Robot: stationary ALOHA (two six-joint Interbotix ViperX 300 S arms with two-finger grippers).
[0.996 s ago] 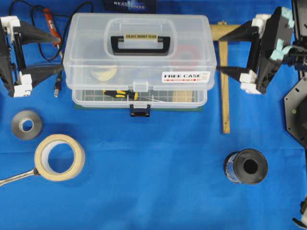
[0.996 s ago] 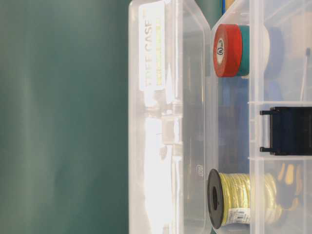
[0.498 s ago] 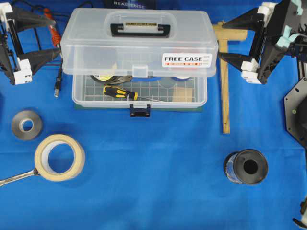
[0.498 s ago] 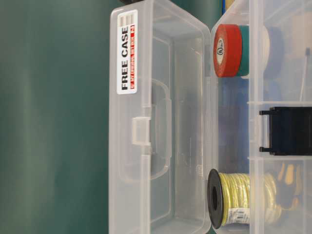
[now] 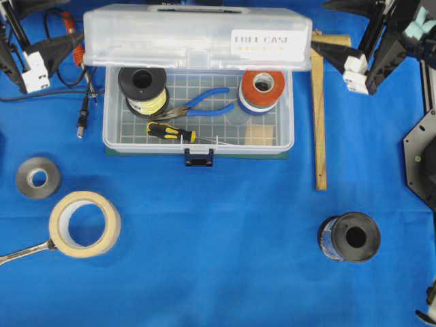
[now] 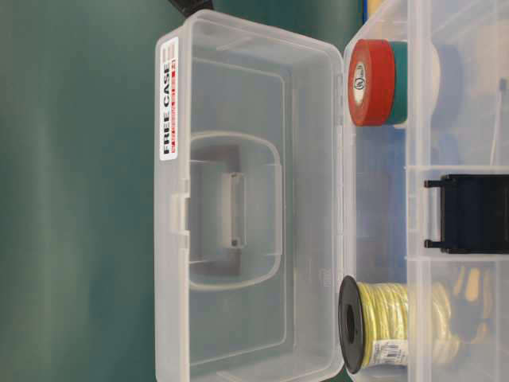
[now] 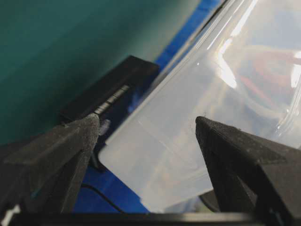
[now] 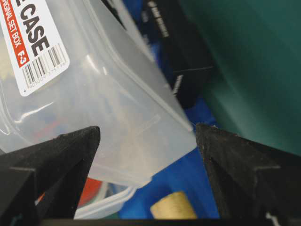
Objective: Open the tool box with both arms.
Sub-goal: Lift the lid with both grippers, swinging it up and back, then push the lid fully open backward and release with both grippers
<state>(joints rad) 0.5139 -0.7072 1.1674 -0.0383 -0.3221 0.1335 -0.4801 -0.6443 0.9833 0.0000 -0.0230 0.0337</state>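
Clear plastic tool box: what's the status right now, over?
Both black grippers, left and right, open, flanking the lid. Clear plastic tool box lid raised, tools exposed. Nothing in the way.

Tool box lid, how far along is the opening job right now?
Mostly done: the tool box has its lid swung up near vertical, exposing the pliers and the screwdriver. In hand: the left end effector and the right end effector sit open at the lid's ends. Left: perhaps tipping it back and withdrawing.

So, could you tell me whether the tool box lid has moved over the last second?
Yes. The lid has swung up and back, away from the dark blue latch, uncovering the tools in the base.
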